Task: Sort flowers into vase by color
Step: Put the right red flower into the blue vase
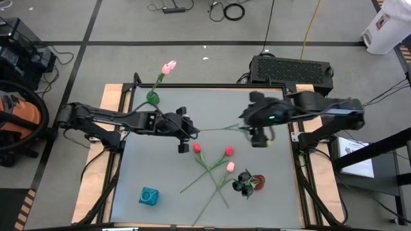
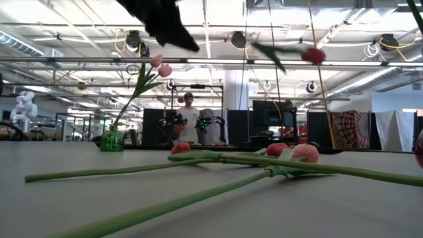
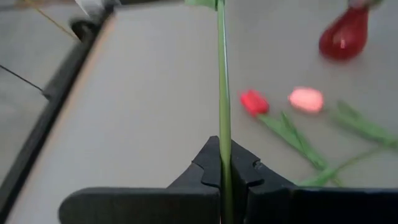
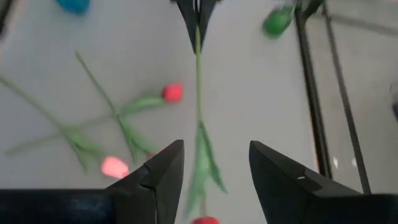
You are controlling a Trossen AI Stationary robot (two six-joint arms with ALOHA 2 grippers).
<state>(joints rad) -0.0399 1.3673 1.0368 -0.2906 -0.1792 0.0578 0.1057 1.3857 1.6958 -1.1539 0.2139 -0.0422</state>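
While the left gripper (image 1: pixel 190 130) holds its jaws clenched on the thin green stem of a red tulip (image 4: pixel 199 81), that flower hangs level in the air above the middle of the bench (image 1: pixel 154 167), its stem running across to the right gripper (image 1: pixel 259 137). The right gripper's jaws stand released, one on each side of the stem's leafy end without touching it, and the red head shows just past them in the right wrist view. Below this span, three loose tulips (image 1: pixel 212 168) lie on the bench with their stems crossing: two red heads and a pink one show clearly. Just beside their heads, toward the right arm's side, a red vase (image 1: pixel 258 182) stands with a cluster of black flowers (image 1: pixel 243 183) against it; whether these sit in the vase or beside it I cannot tell. A green vase (image 1: pixel 152 97) stands at the far edge of the bench near the left arm, holding pink tulips (image 1: pixel 168 67) whose stems lean out beyond the bench's edge. A small teal vase (image 1: pixel 149 196) stands alone at the near left part of the bench, well apart from everything else. From the low view the lying stems fill the foreground, and a person (image 2: pixel 190 122) stands in the room far behind.
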